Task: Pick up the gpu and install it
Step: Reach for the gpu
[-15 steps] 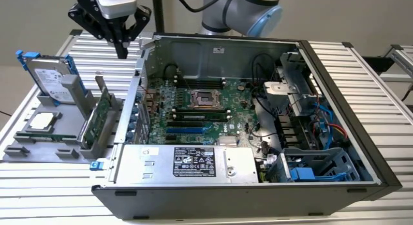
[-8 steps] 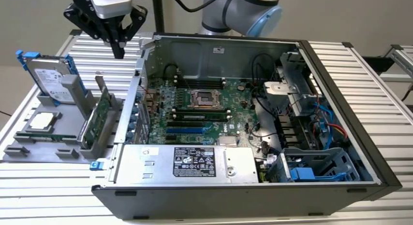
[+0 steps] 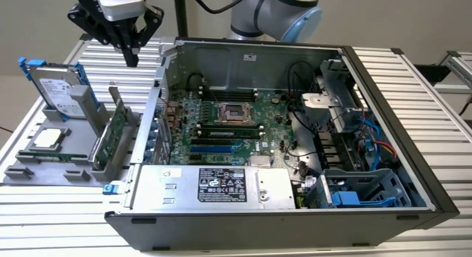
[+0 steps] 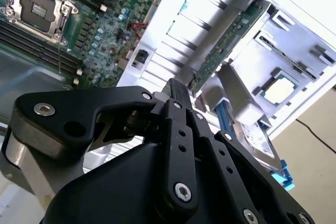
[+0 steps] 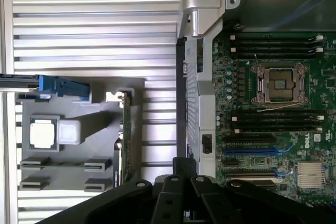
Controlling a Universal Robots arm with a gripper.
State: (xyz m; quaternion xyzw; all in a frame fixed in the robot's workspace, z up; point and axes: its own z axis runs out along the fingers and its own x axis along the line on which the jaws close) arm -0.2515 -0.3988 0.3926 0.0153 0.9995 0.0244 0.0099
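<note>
Exterior view: approach step, gpu (image 3: 109,135) ungrasped.
Gripper (image 3: 132,61), fingers together, empty, at its 12 o'clock; grasping calls for parting them.

One open computer case (image 3: 251,63) lies on the surface (image 3: 428,91), with one motherboard (image 3: 221,130), one processor socket (image 3: 234,112), one small heat sink (image 3: 260,160) and one power supply (image 3: 214,185) inside. Just beside it, near the jaws, one grey tray (image 3: 44,168) holds one gpu (image 3: 110,136), one hard drive (image 3: 59,91) with two blue rails (image 3: 79,74) and one processor chip (image 3: 48,138). One robot arm (image 3: 277,11) carries one gripper (image 3: 131,58) with two jaws.
</note>
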